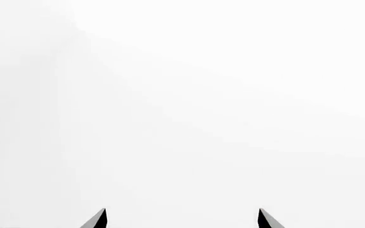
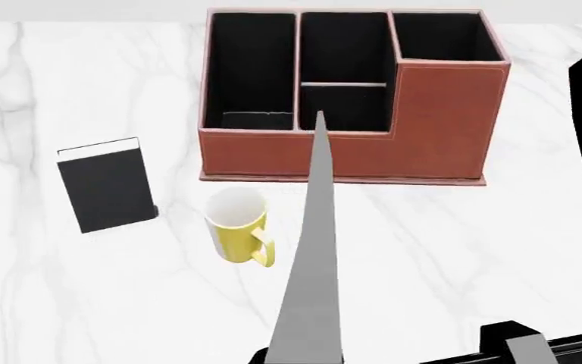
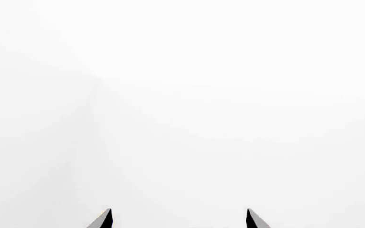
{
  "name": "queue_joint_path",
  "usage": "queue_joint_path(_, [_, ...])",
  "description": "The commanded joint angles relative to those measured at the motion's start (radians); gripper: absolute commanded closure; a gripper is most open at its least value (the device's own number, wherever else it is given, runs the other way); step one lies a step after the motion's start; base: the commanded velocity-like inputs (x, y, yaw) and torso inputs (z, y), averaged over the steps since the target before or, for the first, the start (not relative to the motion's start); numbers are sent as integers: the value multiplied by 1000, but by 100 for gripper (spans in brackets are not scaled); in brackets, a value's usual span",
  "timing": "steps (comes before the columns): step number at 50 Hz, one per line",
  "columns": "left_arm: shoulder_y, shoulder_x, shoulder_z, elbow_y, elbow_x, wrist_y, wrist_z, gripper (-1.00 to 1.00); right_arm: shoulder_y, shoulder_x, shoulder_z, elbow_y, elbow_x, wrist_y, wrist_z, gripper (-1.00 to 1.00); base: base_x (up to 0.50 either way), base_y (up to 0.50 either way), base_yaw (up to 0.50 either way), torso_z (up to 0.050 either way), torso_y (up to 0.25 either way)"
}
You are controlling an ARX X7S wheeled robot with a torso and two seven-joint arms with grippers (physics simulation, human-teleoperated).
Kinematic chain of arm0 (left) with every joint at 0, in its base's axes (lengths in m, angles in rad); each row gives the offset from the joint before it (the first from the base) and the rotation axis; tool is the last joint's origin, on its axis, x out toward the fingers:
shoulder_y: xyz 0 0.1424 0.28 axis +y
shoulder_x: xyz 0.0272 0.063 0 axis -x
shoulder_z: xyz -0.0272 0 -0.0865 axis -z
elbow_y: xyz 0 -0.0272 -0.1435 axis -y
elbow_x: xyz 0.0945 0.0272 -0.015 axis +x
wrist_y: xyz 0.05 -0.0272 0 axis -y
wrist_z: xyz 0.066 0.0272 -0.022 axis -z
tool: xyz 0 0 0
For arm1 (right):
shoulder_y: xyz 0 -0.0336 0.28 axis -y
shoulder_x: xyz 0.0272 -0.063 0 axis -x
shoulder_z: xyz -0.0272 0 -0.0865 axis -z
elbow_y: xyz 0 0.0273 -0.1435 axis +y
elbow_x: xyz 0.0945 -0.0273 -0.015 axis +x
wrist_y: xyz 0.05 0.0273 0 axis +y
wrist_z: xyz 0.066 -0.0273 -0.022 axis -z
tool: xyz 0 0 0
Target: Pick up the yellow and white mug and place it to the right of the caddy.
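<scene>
- We are finding the task not yet started: the yellow and white mug [image 2: 236, 225] is standing upright on the marble desk [image 2: 453, 243], just in front of the caddy [image 2: 357, 98] near its front-left corner, not to its right.
- The desk right of the caddy is where we are expecting the mug to go; pick, carry and set-down are all remaining.
- We are noting the mug's long axis running vertical, mouth upward, its loop handle pointing toward the desk's near edge and slightly right.
- The left gripper [image 1: 181, 219] and right gripper [image 3: 178, 219] are showing fingertips spread apart, pinching nothing, over bare white surface.
- A black book [image 2: 106, 186] is standing left of the mug.
</scene>
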Motion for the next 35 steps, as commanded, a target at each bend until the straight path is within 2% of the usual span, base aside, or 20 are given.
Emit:
queue_joint_path(1, [25, 0, -49, 1, -39, -1, -53, -100, 5, 22, -18, 0, -9, -19, 1, -100, 0, -141, 0, 0, 0])
queue_joint_path(35, [25, 0, -32, 1, -25, -5, -33, -100, -35, 20, 0, 0, -19, -8, 1, -100, 0, -123, 0, 0, 0])
